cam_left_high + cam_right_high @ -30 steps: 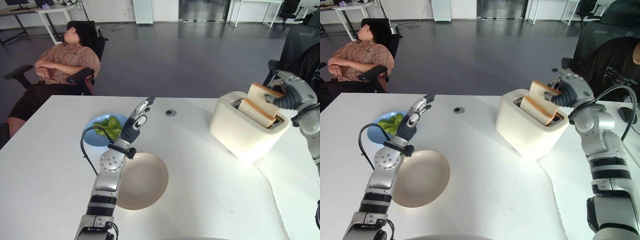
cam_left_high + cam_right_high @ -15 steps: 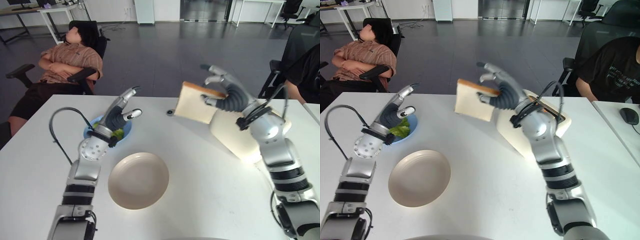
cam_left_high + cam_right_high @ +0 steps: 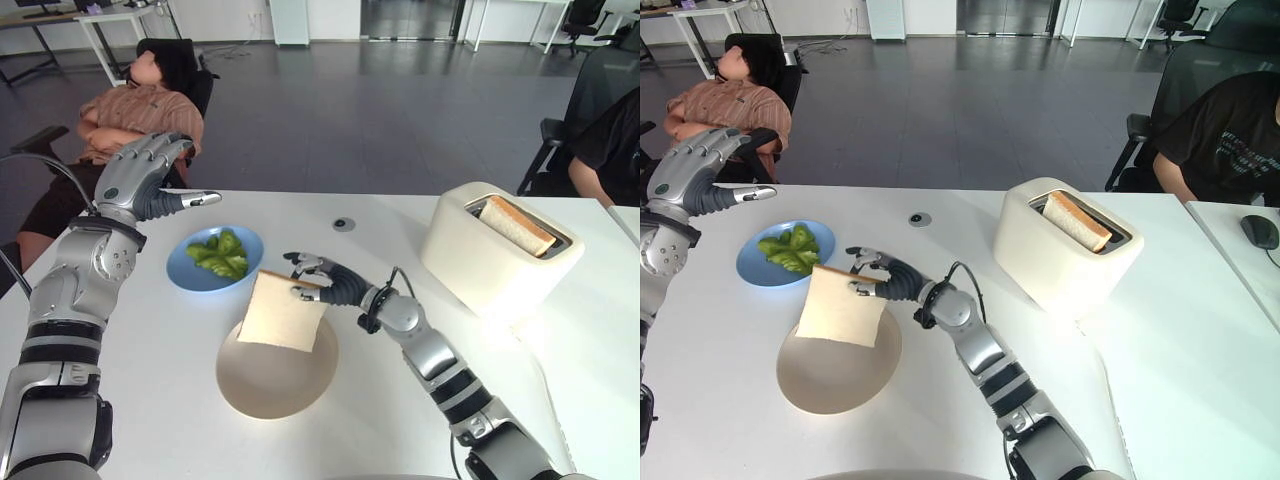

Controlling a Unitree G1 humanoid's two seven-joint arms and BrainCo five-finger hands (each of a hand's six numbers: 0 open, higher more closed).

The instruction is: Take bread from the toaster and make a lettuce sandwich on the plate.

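My right hand [image 3: 325, 283] pinches the top edge of a bread slice [image 3: 284, 312], which hangs just above the beige plate [image 3: 285, 381] at the middle of the table. A second bread slice [image 3: 516, 225] sticks up from the near slot of the white toaster [image 3: 490, 262] on the right. Green lettuce [image 3: 219, 254] lies in a blue bowl [image 3: 187, 275] behind and left of the plate. My left hand [image 3: 146, 176] is raised at the far left, above and left of the bowl, with its fingers loosely spread and nothing in it.
A small round grey fitting [image 3: 343, 224] is set in the white table [image 3: 120, 380] behind the plate. The toaster's cord [image 3: 535, 365] runs down the table's right side. A person reclines in a chair [image 3: 130, 110] beyond the table's far left edge.
My right hand has carried the bread slice from beside the toaster down and left to just over the plate. My left hand has risen up and left, away from the bowl.
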